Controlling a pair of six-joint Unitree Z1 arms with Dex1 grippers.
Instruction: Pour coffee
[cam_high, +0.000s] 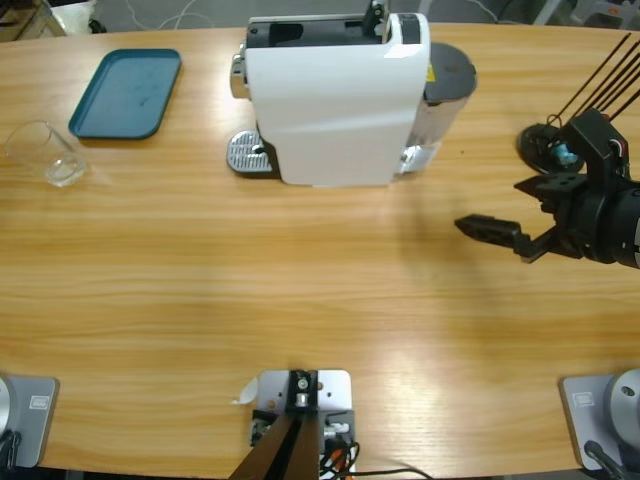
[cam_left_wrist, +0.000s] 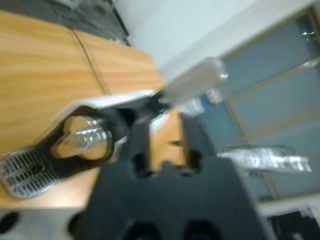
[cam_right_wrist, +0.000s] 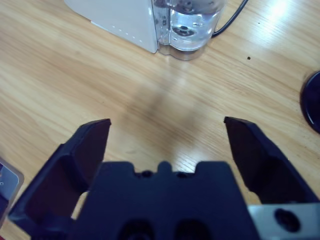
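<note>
The coffee machine (cam_high: 335, 100) is taken as the landmark. The glass (cam_high: 45, 155) is placed far to its left, just beside the blue tray (cam_high: 127, 92), so it is not yet under the spout. No coffee is in the glass; none is seen elsewhere.

The right gripper (cam_high: 495, 240) is held to the right of the machine, above the bare table (cam_high: 300, 300), near the water tank (cam_right_wrist: 187, 25). Its jaws are spread wide and nothing is between them, probably only waiting.

The left gripper (cam_left_wrist: 165, 130) is pointed past the drip grid (cam_left_wrist: 25, 172) of the machine. A narrow gap is kept between its jaws and nothing is held. It is judged that the glass must be fetched first.
</note>
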